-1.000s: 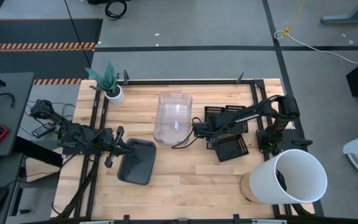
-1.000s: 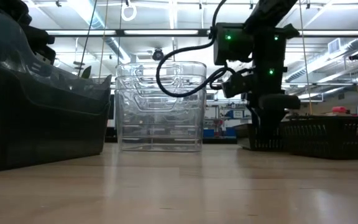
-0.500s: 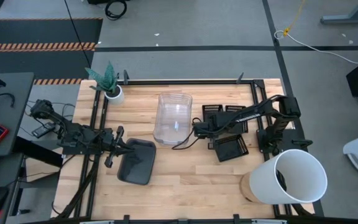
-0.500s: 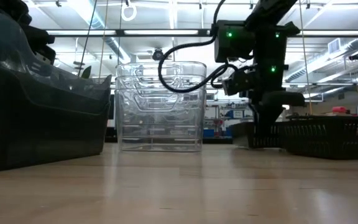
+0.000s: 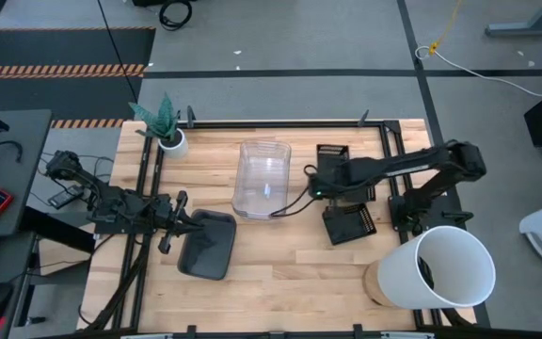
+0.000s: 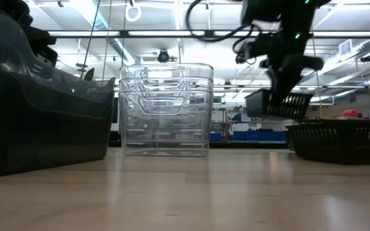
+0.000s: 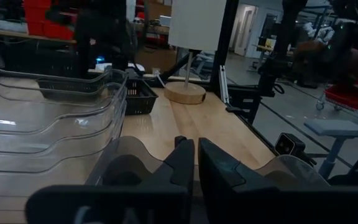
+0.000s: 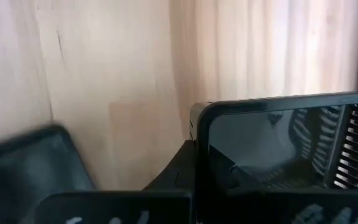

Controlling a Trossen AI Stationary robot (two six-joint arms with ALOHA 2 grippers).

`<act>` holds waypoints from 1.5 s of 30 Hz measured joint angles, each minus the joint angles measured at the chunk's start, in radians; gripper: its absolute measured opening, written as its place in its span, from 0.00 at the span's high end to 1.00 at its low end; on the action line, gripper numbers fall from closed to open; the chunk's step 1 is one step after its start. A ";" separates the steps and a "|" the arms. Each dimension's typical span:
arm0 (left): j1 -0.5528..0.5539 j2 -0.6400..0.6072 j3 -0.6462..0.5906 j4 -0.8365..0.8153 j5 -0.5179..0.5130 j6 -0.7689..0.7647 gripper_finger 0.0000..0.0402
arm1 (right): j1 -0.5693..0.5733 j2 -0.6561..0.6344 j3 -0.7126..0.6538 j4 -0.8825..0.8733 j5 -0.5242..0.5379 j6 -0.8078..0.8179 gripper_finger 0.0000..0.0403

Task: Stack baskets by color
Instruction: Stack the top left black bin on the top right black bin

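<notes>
while the left arm is waiting at the table's 9 o'clock edge, the right gripper (image 5: 320, 185) is reaching toward the table's centre and is clamping the rim of a black slotted basket (image 6: 279, 104). that basket is hanging clear of the table surface (image 6: 191, 192) in the low view, tilted, with its slotted wall facing the camera. in the right wrist view the same basket's glossy black rim (image 8: 278, 112) is sitting directly between that arm's fingers, with bare wood beneath it.

a second black slotted basket (image 5: 349, 223) is resting on the table at about 4 o'clock from the right gripper, just beside it. the stack of clear baskets (image 5: 262, 177) is standing near the table's centre, at 9 o'clock from the right gripper and apart from it.

the left gripper (image 5: 179, 218) is hovering empty over the smoky grey basket (image 5: 206, 245), its fingers (image 7: 185, 165) almost together with no rim between them in the left wrist view.

the white bucket (image 5: 445, 266) is lying at the table's 4 o'clock corner; the plant pot (image 5: 172, 141) is standing at the 10 o'clock corner.
</notes>
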 joint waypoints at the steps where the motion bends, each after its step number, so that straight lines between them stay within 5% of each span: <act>1: 0.000 0.000 0.000 0.000 0.000 0.000 0.93 | 0.005 -0.024 0.000 -0.025 0.002 0.011 0.98; 8: 0.000 0.000 0.000 0.000 0.000 0.000 0.91 | 0.055 -0.157 -0.023 -0.186 0.020 0.143 0.98; 14: 0.000 0.000 0.000 0.000 0.000 0.000 0.94 | 0.066 -0.232 -0.196 -0.142 0.015 0.176 0.98; 20: 0.000 0.000 0.000 0.000 0.000 0.000 0.92 | 0.030 -0.239 -0.271 -0.097 0.026 0.152 0.98; 36: 0.000 0.000 0.000 0.000 0.000 0.000 0.94 | 0.009 -0.189 -0.307 0.043 -0.174 0.116 0.98; 45: 0.000 0.000 0.000 0.000 0.000 0.000 0.92 | -0.035 -0.159 -0.238 0.000 -0.162 0.132 0.80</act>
